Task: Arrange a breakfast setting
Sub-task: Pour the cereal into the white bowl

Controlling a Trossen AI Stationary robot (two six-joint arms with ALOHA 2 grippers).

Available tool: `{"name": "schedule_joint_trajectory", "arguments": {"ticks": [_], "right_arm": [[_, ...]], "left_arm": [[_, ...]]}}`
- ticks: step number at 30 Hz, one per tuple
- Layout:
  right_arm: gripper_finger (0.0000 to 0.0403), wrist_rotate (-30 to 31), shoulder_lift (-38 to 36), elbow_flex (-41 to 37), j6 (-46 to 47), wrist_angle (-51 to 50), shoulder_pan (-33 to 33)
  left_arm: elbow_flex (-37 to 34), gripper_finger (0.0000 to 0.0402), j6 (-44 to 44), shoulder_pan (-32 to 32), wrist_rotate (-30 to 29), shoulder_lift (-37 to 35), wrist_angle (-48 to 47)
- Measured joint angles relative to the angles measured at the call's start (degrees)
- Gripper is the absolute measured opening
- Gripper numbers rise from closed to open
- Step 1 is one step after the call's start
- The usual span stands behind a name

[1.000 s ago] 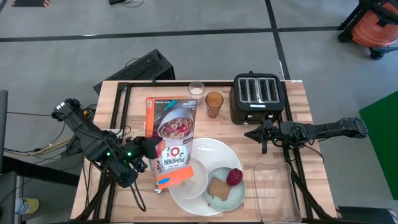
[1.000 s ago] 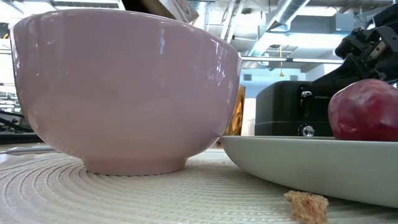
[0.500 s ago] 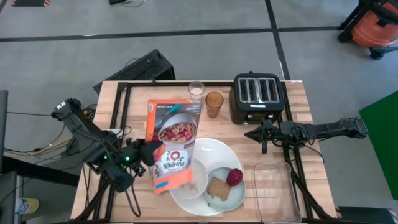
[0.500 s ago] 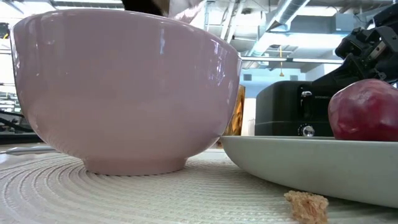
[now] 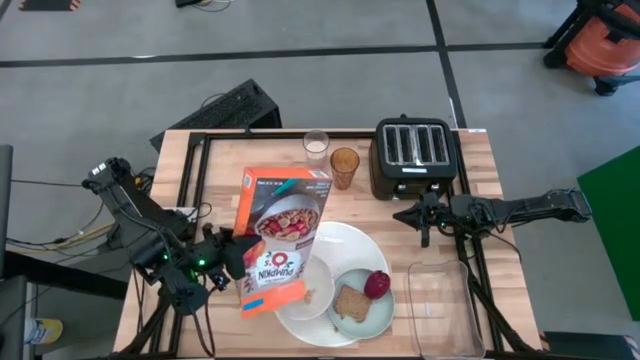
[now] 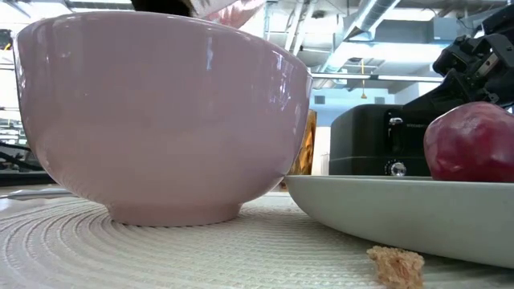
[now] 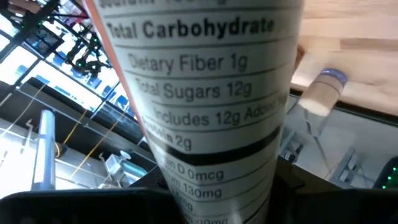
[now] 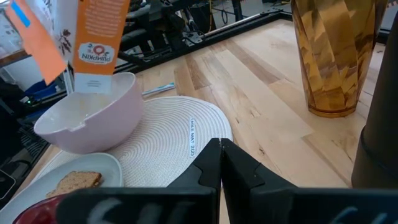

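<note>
While the left gripper [image 5: 232,262] has its jaws clamped on the orange-white cereal box [image 5: 278,238], the box sits tilted up off the table, its lower end over the white bowl [image 5: 312,289] just past those jaws (nutrition panel fills the left wrist view). Right gripper [image 5: 414,215], jaws pressed together on nothing, hangs beside the toaster [image 5: 415,155], with the amber glass [image 8: 339,53] ahead of its tips.

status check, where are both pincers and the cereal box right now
Left pincer shut on orange-white cereal box, held beside white bowl. Right pincer shut, waiting by black toaster. Nothing in the way.
</note>
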Motion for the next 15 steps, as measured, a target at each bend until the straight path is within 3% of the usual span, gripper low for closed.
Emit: {"name": "schedule_joint_trajectory", "arguments": {"ticks": [15], "right_arm": [[0.0031,0.0,0.0,0.0,0.0,0.0,0.0]], "left_arm": [[0.0,0.0108,5.3,1.2,0.3,0.0,4.9]]}}
